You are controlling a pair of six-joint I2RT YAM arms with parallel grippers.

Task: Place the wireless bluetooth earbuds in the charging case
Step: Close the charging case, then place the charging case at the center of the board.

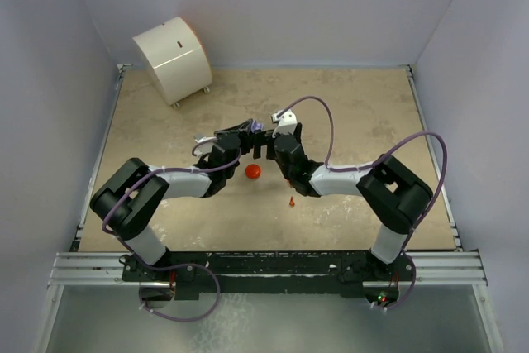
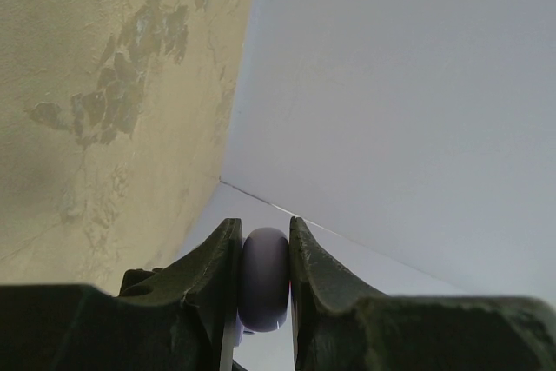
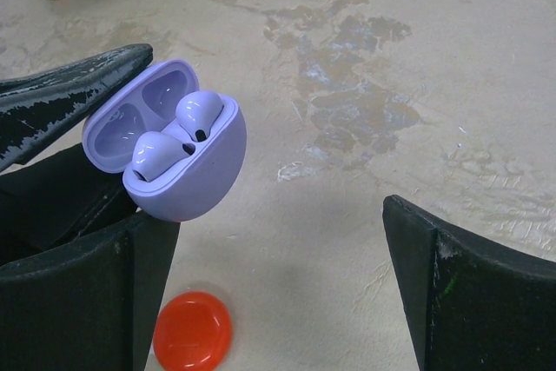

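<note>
Left tool (image 2: 263, 234): clenched on the lilac case (image 3: 187, 184), 1 finger on each side. It holds the case off the tabletop (image 1: 364, 105) near the middle, so the open mouth faces the right arm.
Lilac case: lid tipped back. Both lilac earbuds (image 3: 198, 115) sit in their wells, so this half of the task looks done.
Right tool (image 3: 278, 297): released, jaws wide with nothing between them. It hangs just right of the held case, above bare tabletop.
Red case (image 3: 193, 334): closed and lying flat on the tabletop, just on the near side of the 2 tools.
Red earbuds (image 1: 292, 202): 2 small pieces on the tabletop, near and right of the red case and apart from it. The right arm partly hides one.
Edges: walls close the left, far and right sides. The white drum (image 1: 172, 57) sits in the far-left corner, well apart.
Open room: bare tabletop lies all round the tools, widest to the right and far right.
Judgement: the red pair likely comes next. The small earbuds lying flat will be hard to pinch.
</note>
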